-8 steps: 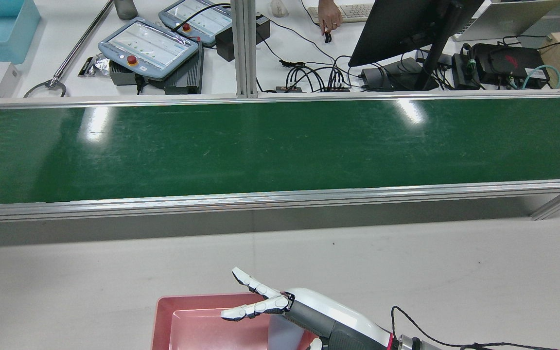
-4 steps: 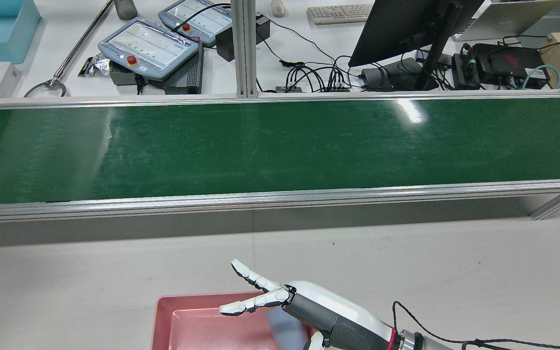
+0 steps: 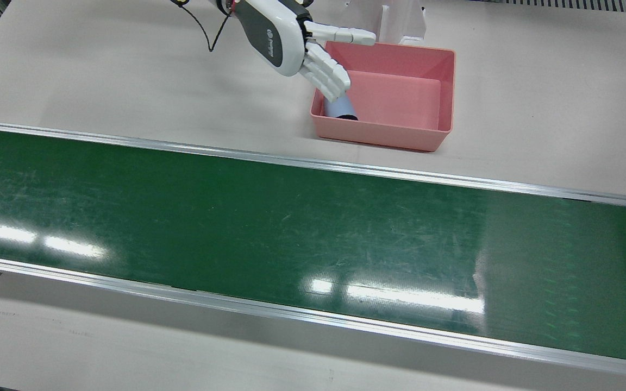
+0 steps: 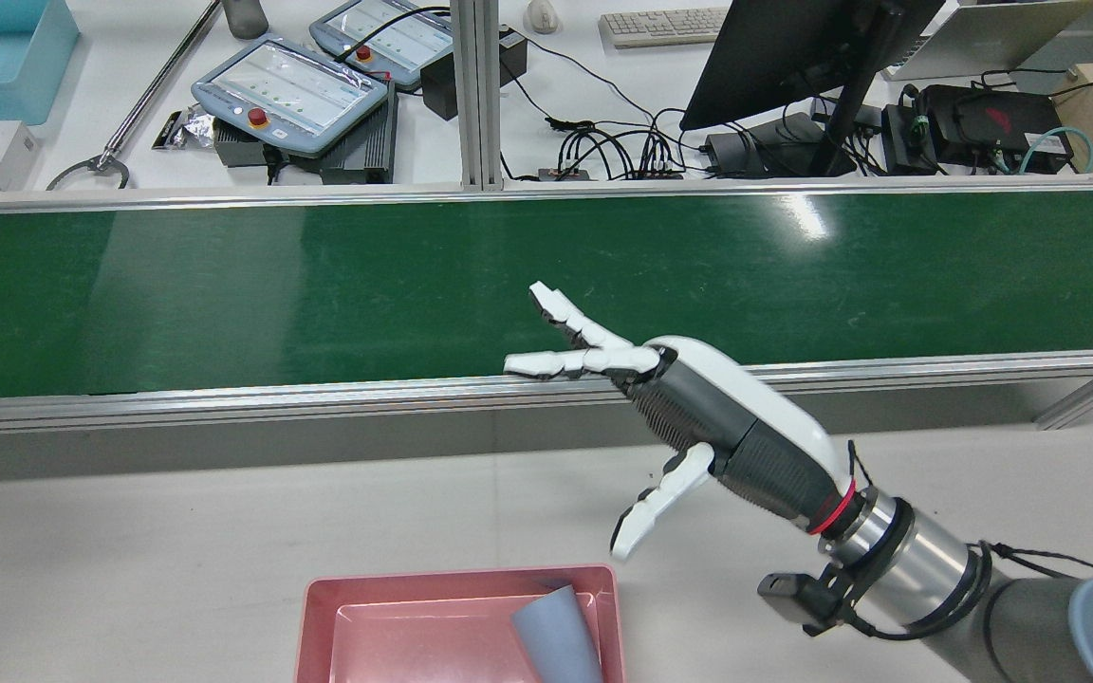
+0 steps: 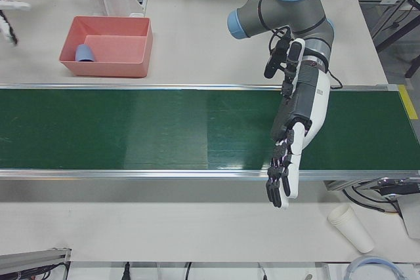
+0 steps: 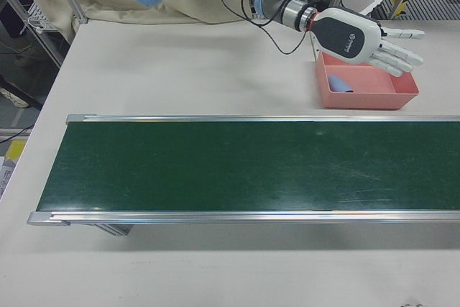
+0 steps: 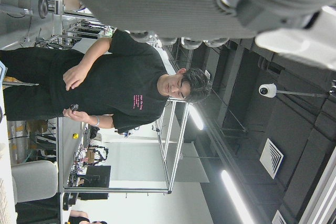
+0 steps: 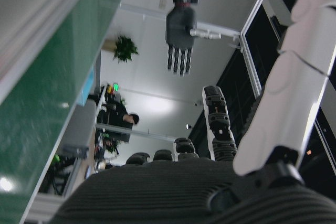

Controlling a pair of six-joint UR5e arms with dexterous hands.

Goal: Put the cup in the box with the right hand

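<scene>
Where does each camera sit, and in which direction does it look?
Front view: above the operators' side, looking almost straight down; shows the right hand over the pink box.
Rear view: high behind the arms, looking forward across the conveyor belt; right hand raised.
Left-front view: faces the left hand hanging over the belt.
Right-front view: faces the right arm's half.
Left hand view: on the left hand, aimed at a person.
Right hand view: on the right hand, sees the left hand far off.
Shared: front and rear both show the cup lying in the box.

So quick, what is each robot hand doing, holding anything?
Left hand: open, holding nothing, hanging over the green belt.
Right hand: open, holding nothing; the blue cup lies in the pink box.
</scene>
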